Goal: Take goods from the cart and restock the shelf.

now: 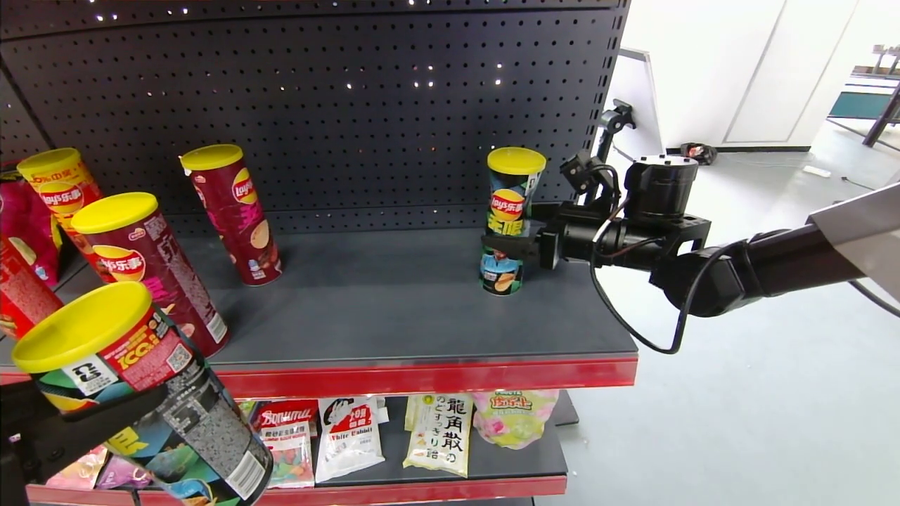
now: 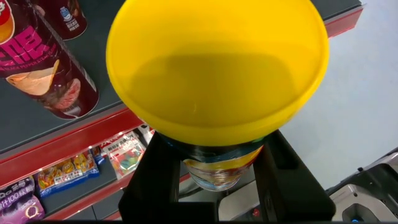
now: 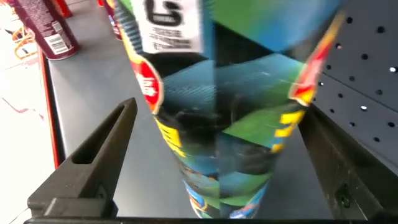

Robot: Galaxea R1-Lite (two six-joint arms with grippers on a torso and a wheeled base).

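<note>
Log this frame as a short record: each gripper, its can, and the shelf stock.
left gripper: shut on tilted can, held before the shelf's left front
right gripper: open, straddling standing can on shelf, right side
other stock: three yellow-lidded cans standing at left
lower shelf: snack bags

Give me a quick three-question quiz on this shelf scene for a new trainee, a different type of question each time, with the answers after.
1. True or false: the green can at the right hand is upright on the top shelf.
2. Multiple choice: the lid of the tilted can in the left hand is A red, B yellow, C black.
3. Fill in: the snack bags lie on the ____ shelf.
Key: 1 true; 2 B; 3 lower.
</note>
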